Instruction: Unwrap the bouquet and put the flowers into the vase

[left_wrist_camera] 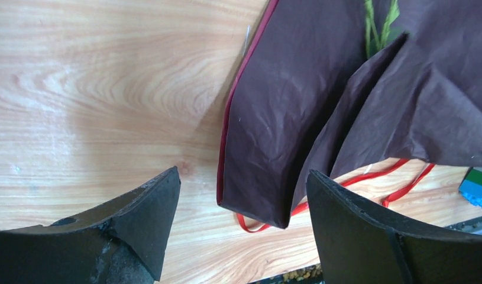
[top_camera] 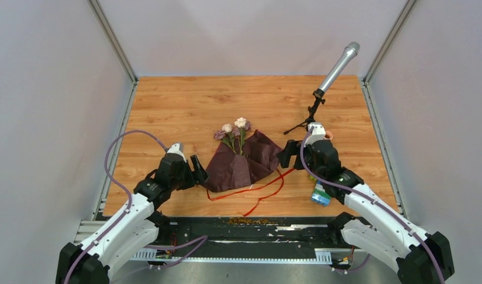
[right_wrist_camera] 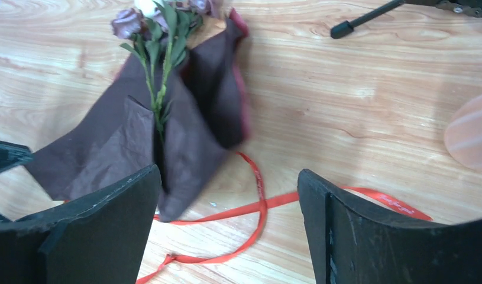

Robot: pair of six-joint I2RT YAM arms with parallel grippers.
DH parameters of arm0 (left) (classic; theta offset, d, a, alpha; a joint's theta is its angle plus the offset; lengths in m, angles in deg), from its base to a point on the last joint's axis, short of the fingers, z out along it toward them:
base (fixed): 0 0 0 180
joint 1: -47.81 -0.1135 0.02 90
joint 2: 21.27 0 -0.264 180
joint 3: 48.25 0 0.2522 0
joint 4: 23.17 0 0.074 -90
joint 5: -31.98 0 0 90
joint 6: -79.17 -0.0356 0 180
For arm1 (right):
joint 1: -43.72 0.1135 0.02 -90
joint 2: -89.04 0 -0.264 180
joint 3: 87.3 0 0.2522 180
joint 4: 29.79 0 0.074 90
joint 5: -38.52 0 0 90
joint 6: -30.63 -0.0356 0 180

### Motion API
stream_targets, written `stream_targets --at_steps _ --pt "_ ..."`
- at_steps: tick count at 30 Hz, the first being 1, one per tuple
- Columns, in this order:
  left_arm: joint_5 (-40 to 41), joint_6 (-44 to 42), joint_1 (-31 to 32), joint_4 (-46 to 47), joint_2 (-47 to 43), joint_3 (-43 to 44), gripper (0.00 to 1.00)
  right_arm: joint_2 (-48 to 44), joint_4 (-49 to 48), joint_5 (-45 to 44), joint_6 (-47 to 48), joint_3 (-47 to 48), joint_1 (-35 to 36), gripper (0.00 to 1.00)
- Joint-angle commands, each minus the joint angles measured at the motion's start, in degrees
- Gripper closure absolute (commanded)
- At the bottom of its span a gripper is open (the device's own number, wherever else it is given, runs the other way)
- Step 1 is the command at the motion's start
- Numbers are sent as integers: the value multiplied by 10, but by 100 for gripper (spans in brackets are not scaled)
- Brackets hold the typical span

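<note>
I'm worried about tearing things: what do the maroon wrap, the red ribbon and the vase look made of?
Maroon wrap: likely thin matte paper or nonwoven sheet; it holds sharp creases. Red ribbon: flat, slightly glossy band, probably satin, curling loosely. Vase: smooth peach surface with faint ribs, ceramic or plastic; too blurred to tell.

Top camera: fixed high behind the near edge of the table, looking down and forward over all of it. Left wrist camera: low, close, facing the wrapping paper from its left. Right wrist camera: likewise, from its right. All three views share the paper and ribbon.
</note>
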Motion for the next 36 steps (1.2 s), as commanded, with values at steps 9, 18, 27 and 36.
stream_targets --at_steps 9,18,27,36 --pt "-30 48 -4 91 15 -51 27 69 -68 52 -48 -1 -2 17" --pt "-19 58 -4 161 54 -77 49 143 -97 11 -76 -26 -1 33" --pt "6 57 -17 200 94 -94 87 250 -135 -21 -81 -25 -2 57" --pt "-5 49 -63 258 131 -113 100 328 -154 -31 -82 -5 -1 66"
